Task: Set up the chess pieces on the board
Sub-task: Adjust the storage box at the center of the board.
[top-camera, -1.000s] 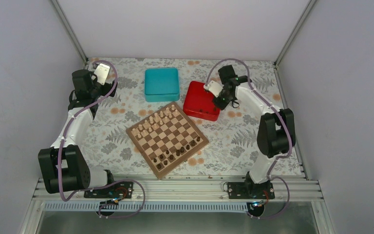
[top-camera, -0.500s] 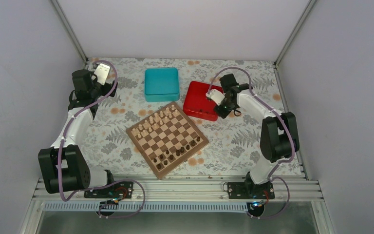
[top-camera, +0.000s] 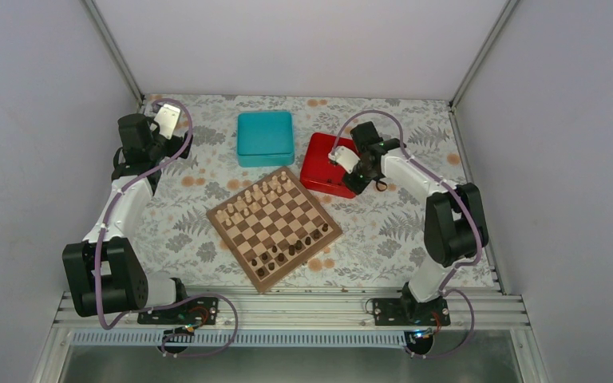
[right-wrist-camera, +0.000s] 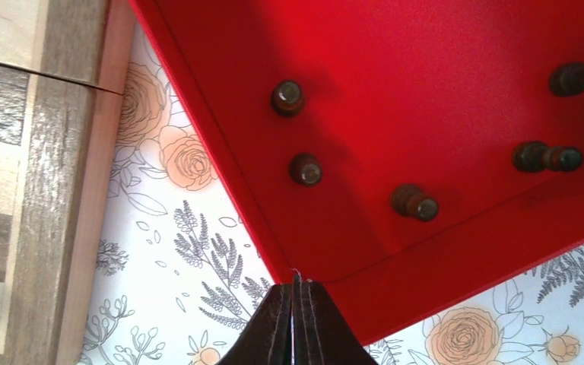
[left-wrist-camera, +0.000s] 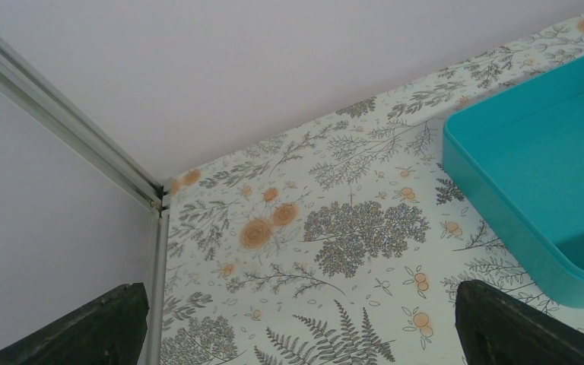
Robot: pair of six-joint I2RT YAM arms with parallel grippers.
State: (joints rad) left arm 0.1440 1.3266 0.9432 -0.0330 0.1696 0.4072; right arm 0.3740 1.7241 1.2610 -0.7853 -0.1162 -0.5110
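Note:
The chessboard [top-camera: 274,227] lies at the table's middle, with pale pieces along its far edge and several dark pieces [top-camera: 291,247] along its near right edge. More dark pieces [right-wrist-camera: 305,168] lie in the red tray [right-wrist-camera: 426,91]; several show in the right wrist view. My right gripper [right-wrist-camera: 296,285] is shut and empty, its tips over the tray's near corner; in the top view it [top-camera: 350,177] hangs at the tray's [top-camera: 319,167] right side. The board's edge [right-wrist-camera: 61,190] shows at left. My left gripper [left-wrist-camera: 296,357] is open and empty at the far left, over bare tablecloth.
A teal box [top-camera: 265,137] stands behind the board, and its open inside shows in the left wrist view [left-wrist-camera: 547,167]. The enclosure's corner post [left-wrist-camera: 68,137] and walls stand close to the left gripper. Flowered tablecloth surrounds the board.
My right gripper has moved left and toward the board, from the tray's far right side to over its near right corner. The left arm has not moved.

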